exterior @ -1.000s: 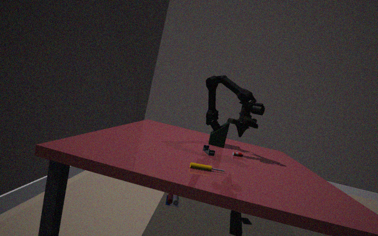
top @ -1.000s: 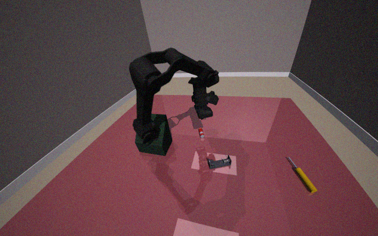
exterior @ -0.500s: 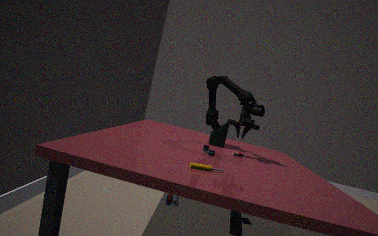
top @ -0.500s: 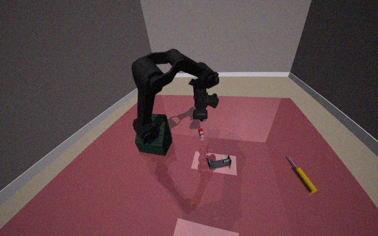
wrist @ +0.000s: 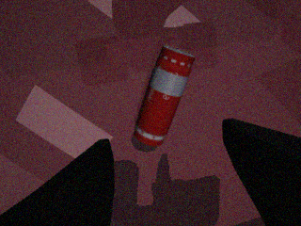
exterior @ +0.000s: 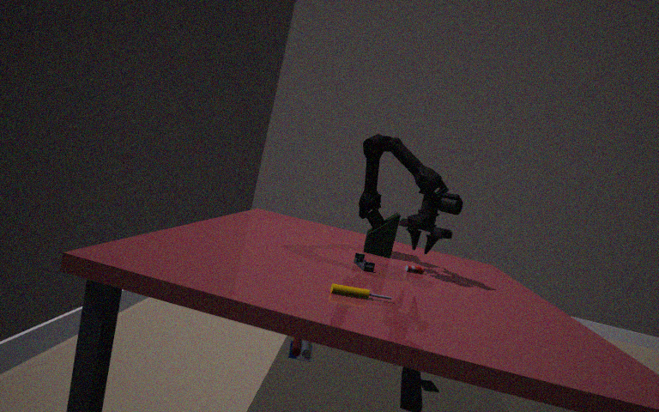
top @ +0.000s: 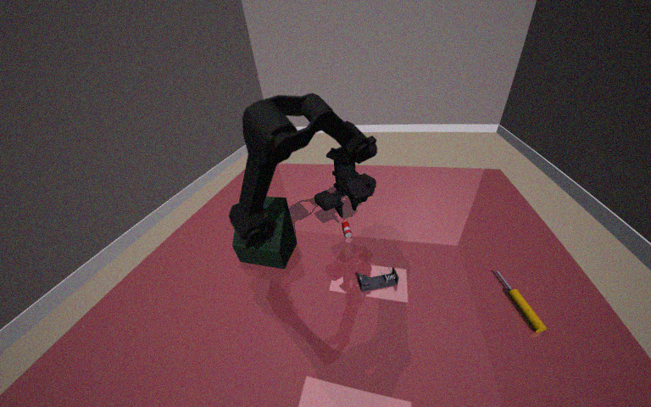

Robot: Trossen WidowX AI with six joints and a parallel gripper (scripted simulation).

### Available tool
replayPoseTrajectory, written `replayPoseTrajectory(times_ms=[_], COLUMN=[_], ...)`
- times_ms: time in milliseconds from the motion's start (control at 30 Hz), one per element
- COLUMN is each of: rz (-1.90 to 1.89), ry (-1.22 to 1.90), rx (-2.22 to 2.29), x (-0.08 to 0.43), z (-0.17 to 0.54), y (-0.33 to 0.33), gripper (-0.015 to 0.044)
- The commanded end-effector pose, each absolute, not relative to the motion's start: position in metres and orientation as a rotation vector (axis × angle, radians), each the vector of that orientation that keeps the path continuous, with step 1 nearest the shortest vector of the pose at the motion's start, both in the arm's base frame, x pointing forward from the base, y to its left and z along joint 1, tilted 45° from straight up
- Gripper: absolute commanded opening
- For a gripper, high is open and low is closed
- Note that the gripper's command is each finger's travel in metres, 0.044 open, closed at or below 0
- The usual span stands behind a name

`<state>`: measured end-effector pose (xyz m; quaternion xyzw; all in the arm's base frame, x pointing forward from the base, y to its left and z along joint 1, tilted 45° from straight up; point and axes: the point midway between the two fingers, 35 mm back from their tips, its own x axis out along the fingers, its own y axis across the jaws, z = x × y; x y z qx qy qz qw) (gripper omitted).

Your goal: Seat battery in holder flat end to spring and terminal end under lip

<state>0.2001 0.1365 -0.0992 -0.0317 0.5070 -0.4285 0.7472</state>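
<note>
The black arm [top: 312, 113] [exterior: 396, 145] is bent in a high arch above the bench [top: 191, 336] [exterior: 218, 271]. The gripper [top: 347, 211] [exterior: 420, 251] [wrist: 167, 139] is pointed down above the bench, its fingers parted and nothing held between them.

Battery [top: 346, 229] [exterior: 414, 269] [wrist: 164, 96]: red with 2 silvery bands; screwdriver handle [top: 526, 309] [exterior: 349, 291]: yellow.
</note>
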Motion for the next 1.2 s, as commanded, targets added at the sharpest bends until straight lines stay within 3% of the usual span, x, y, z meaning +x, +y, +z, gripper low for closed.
replayPoseTrajectory(times_ms=[0, 1167], rz=[-1.181, -1.181], ry=[0.865, 0.864], rx=[0.285, 0.284], x=[0.197, 0.202], z=[-0.117, -0.144], y=[0.119, 0.094], gripper=[0.0236, 0.0236])
